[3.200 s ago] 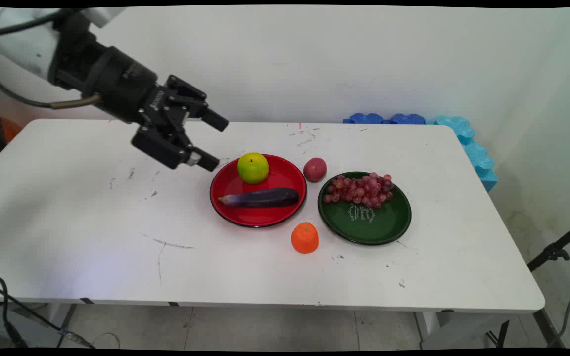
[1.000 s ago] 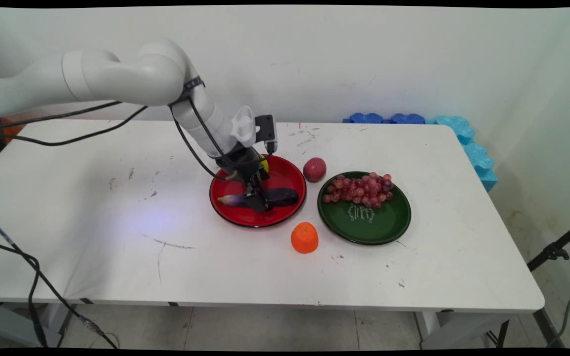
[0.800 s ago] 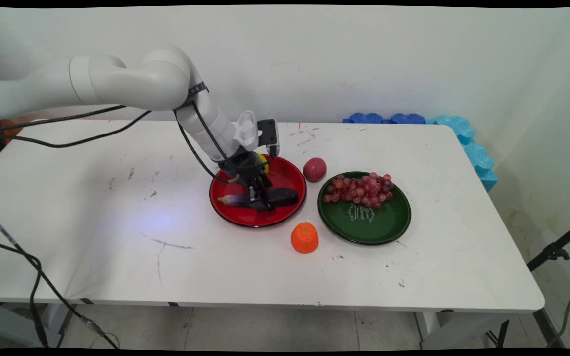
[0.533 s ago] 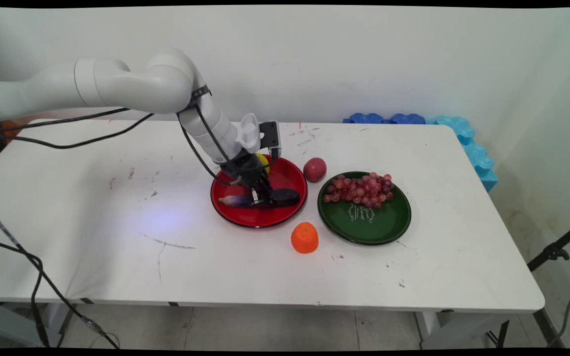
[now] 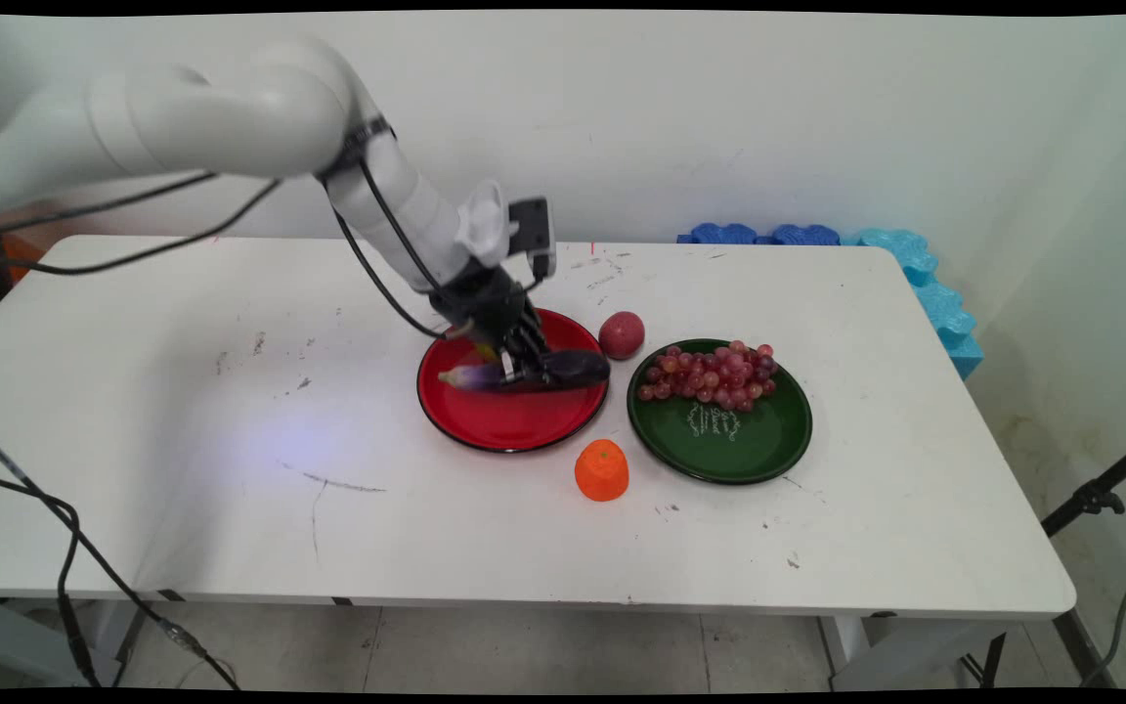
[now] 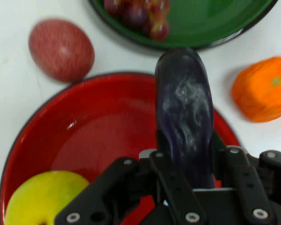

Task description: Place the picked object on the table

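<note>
On the white table [image 5: 231,469], biggest to smallest: arm reaches in from upper left w/ black cables hanging off it, wrist angled down over the red plate [image 5: 495,425]. Red plate sits mid-table; green plate [image 5: 749,450] just right of it, rims near but apart. Grapes [image 5: 710,374] lie on the green plate's far half; hand view shows only a few of them [image 6: 140,11] at the top edge. Eggplant [image 5: 578,368] is dark purple, lying roughly level, pale stem end pointing left, held clear above the red plate's far part. Gripper [image 5: 521,369] has its jaws closed round the eggplant's middle, fingers [image 6: 175,187] pressed on both sides; in the hand view the eggplant [image 6: 185,108] sticks out past the fingers, over the plate's rim [image 6: 42,112] toward the green plate [image 6: 201,23]. Yellow-green apple [image 6: 42,199] sits in the red plate, near the gripper; in the main view the wrist hides nearly all of it. Reddish fruit [image 5: 622,334] stands on the table betw. the two plates' far sides, apart from both. Orange fruit [image 5: 602,469] sits on the table just in front of the gap betw. plates, close to the red rim.
</note>
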`<control>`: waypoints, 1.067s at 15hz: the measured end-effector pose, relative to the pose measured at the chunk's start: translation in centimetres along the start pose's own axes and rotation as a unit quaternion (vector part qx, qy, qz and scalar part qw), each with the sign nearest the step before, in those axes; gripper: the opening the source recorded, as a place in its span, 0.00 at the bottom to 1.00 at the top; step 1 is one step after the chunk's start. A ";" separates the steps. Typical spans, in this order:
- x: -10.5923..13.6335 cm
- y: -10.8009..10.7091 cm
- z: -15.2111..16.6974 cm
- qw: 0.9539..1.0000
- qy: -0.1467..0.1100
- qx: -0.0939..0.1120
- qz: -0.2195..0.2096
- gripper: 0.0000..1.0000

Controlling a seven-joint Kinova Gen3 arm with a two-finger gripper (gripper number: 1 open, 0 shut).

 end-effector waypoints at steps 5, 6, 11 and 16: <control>3.2 3.5 -6.1 0.999 0.041 -0.017 0.006 0.00; 3.5 4.2 -6.6 0.999 0.045 -0.020 0.006 0.00; 5.2 9.5 -7.5 0.997 0.060 -0.037 0.005 0.00; 5.1 13.1 -4.0 0.998 0.044 -0.036 0.000 0.00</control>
